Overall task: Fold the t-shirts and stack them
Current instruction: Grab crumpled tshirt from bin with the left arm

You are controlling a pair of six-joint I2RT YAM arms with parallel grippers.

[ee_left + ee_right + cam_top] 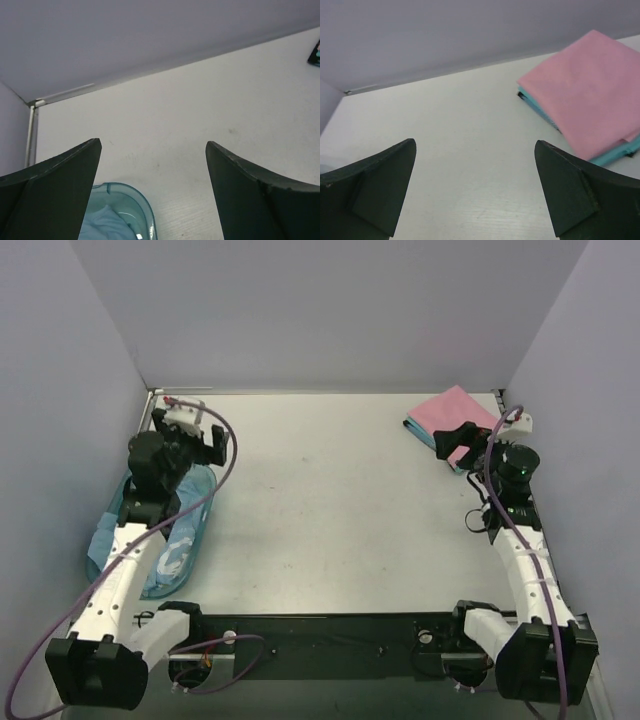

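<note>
From above, the left fingers point(214, 445) hang wide apart and empty over the far end of the teal bin point(203, 502), which holds a crumpled light blue t-shirt point(168, 558). The right fingers point(455, 438), also spread and empty, hover by the folded pink t-shirt point(448, 410), which lies on a teal t-shirt point(420, 430) at the worktop's point(330, 500) far right corner. Left wrist: bin rim point(142, 200) and blue cloth point(107, 222) below. Right wrist: the stack point(590, 90) lies ahead, untouched

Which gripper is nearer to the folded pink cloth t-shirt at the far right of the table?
Right. The right gripper, open, is close beside the folded pink t-shirt. The left gripper is across the table, above the translucent teal plastic bin.
</note>
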